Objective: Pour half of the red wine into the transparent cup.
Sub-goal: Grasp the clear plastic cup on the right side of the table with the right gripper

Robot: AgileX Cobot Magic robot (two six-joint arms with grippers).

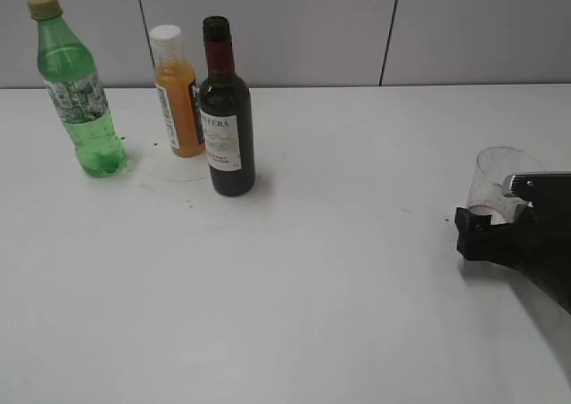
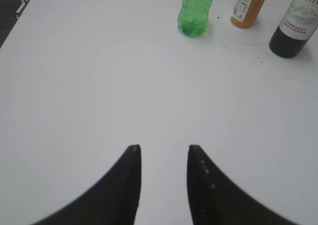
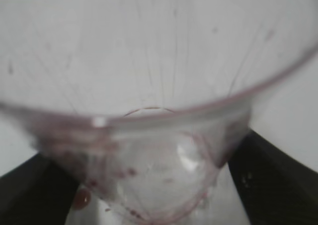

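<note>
The red wine is in a dark-green bottle point(image 1: 227, 110) with a white label and dark red neck foil. It stands upright at the back left of the white table and also shows in the left wrist view point(image 2: 294, 29) at the top right. The transparent cup point(image 1: 498, 183) stands at the right edge, with reddish stains at its bottom. My right gripper point(image 1: 486, 221) is open, with a finger on each side of the cup's lower part. In the right wrist view the cup point(image 3: 149, 86) fills the space between the jaws point(image 3: 149, 185). My left gripper point(image 2: 164, 148) is open and empty over bare table, far from the bottles.
A green plastic soda bottle point(image 1: 80, 92) stands at the far left and an orange juice bottle point(image 1: 178, 96) with a white cap just left of the wine bottle. Both show in the left wrist view point(image 2: 196, 11) point(image 2: 248, 6). A grey wall runs behind the table.
</note>
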